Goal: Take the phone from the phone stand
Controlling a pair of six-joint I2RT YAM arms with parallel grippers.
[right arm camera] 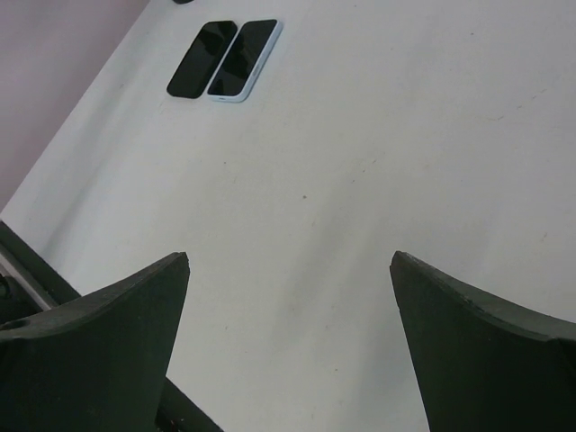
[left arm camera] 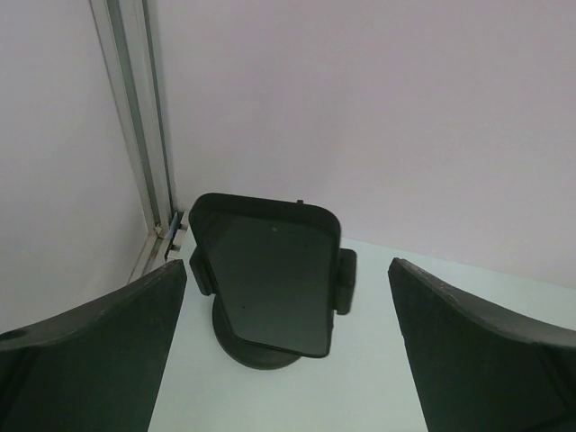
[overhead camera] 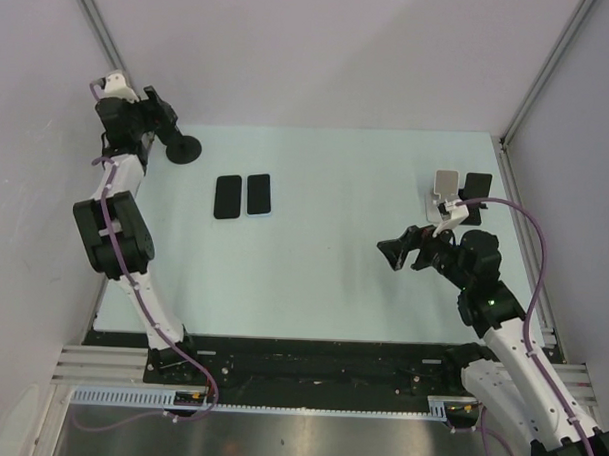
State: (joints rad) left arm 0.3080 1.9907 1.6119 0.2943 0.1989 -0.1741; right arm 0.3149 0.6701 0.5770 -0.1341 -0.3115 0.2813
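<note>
A black phone (left arm camera: 270, 279) sits tilted back in a black phone stand (left arm camera: 261, 346) with side clamps, in the table's far left corner. The stand shows in the top view (overhead camera: 183, 150). My left gripper (left arm camera: 286, 265) is open and faces the phone from a short way off, one finger on each side, touching nothing. In the top view the left gripper (overhead camera: 171, 131) is just left of the stand. My right gripper (overhead camera: 392, 253) is open and empty over the table's right part, and its wrist view (right arm camera: 290, 256) shows only bare table between its fingers.
Two phones lie flat side by side at the back left, a black one (overhead camera: 227, 196) and a light-edged one (overhead camera: 258, 194); both show in the right wrist view (right arm camera: 202, 58). A white stand (overhead camera: 445, 188) and a black stand (overhead camera: 477, 184) are at the back right. Walls close in on three sides.
</note>
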